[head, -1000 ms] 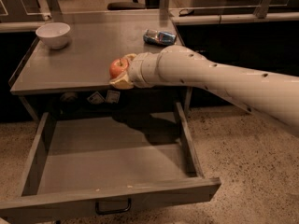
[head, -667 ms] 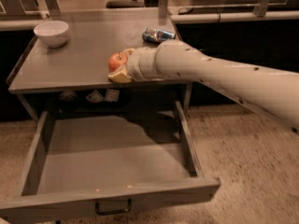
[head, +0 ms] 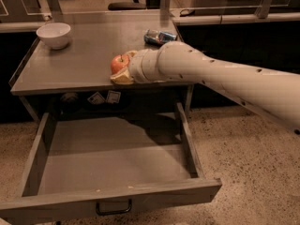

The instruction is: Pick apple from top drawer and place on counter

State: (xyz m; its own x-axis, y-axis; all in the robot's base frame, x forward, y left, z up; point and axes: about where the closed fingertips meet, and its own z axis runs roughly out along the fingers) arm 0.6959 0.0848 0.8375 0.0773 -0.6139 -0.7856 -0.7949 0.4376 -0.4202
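The red-orange apple (head: 118,63) is between the pale fingers of my gripper (head: 120,67), low over the front edge of the grey counter (head: 70,67). The gripper is opening around the apple. My white arm (head: 225,83) reaches in from the right. Whether the apple touches the counter I cannot tell. The top drawer (head: 112,158) stands pulled open below the counter, its inside bare, with its black handle (head: 114,207) on the front.
A white bowl (head: 54,34) stands at the counter's back left. A blue can (head: 159,36) lies on its side at the back right, just behind my arm. Dark cabinets with a pale rail (head: 234,18) flank the counter. Speckled floor lies to the right.
The gripper with the apple has moved a little farther onto the counter, away from the drawer. The drawer, bowl and can have not moved.
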